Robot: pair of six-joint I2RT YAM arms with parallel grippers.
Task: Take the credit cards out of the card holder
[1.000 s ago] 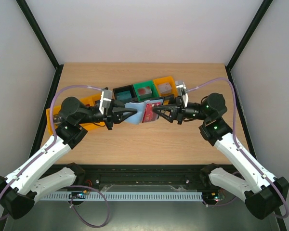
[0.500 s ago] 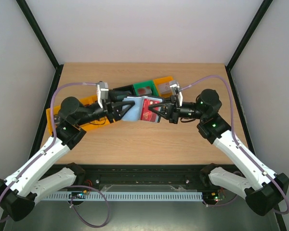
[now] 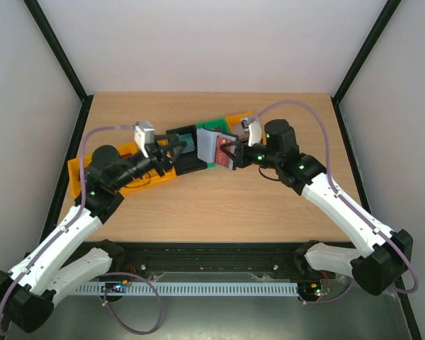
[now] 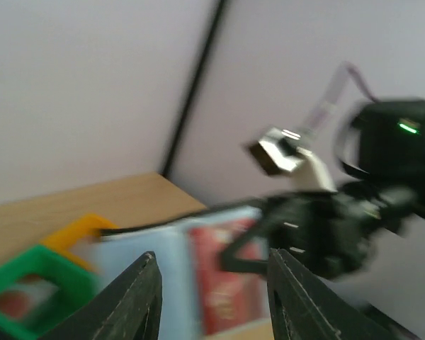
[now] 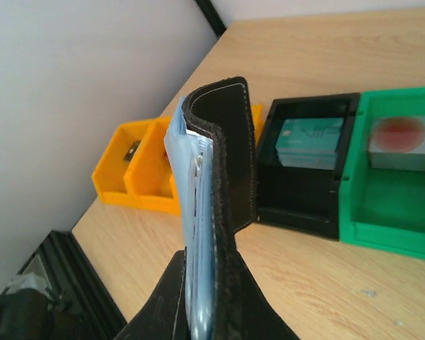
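"From above, where was the card holder [image 3: 211, 145]?"
"Held up over the bins [image 3: 78, 177] toward the table's [image 3: 219, 205] far edge, pinched in the right gripper [image 3: 232, 151], with a red credit card [image 3: 224, 157] showing. The left gripper [image 3: 171, 146] stood apart, gaping and empty."
"The left wrist view?"
"Blurred, its fingers [image 4: 147, 297] spread before the card."
"The right wrist?"
"The holder looked soft. The stiff, slick card likely wanted pinching by its exposed edge."

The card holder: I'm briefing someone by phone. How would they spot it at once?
Look to the row of coloured bins across the middle of the wooden table. Just over them, the right arm's fingers pinch the card holder. Unlike the rigid bins, it is a black folding case, opened to blue-grey pockets with a red card showing.
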